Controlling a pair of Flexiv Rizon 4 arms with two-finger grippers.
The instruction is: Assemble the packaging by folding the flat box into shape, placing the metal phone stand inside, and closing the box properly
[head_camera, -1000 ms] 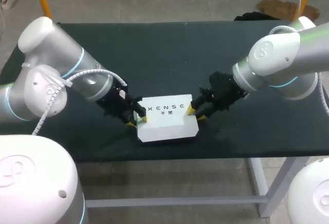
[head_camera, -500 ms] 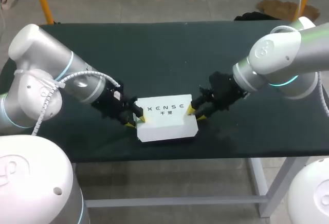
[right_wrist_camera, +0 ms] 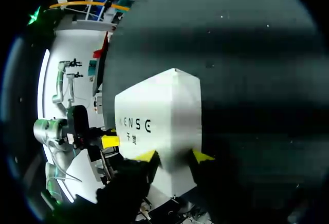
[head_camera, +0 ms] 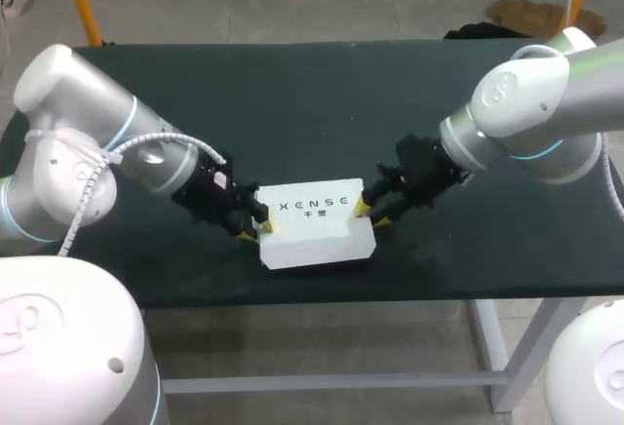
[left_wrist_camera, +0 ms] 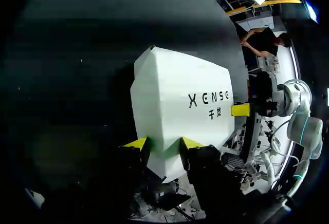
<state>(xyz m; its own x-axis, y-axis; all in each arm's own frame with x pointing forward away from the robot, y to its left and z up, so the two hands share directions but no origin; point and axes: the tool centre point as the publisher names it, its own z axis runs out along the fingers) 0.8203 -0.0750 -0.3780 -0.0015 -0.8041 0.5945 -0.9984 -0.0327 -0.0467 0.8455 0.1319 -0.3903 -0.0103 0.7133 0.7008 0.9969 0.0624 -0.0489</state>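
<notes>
Leftward and back has gone the elbow of the left arm [head_camera: 146, 157] over the last second, its jaws drawn a little left with it; right arm [head_camera: 517, 118] and box [head_camera: 317, 235] unchanged.

Item, box: white card, folded up into shape, lid face up, lying flat on the near middle of the dark tabletop [head_camera: 292, 103]; no flap seen standing open; phone stand not visible, so I cannot tell whether it is inside.

Item, left jaws: at the box's left end, pinching that end between the yellow fingertips [left_wrist_camera: 136, 143]; white card fills the gap between them in the left wrist view.

Item, right jaws: at the box's right end, likewise pinching it, one fingertip [right_wrist_camera: 203, 155] on each side of the end wall.

Item, step in hand, as I judge it: closing and squaring the box, near the end of the task.

Method: keep pressure even at both ends so the box neither slides nor skews; hold it flat against the tabletop; squeeze lightly, since thin card dents and a corner may buckle; let go one end at a time, checking that the flaps remain tucked.
</notes>
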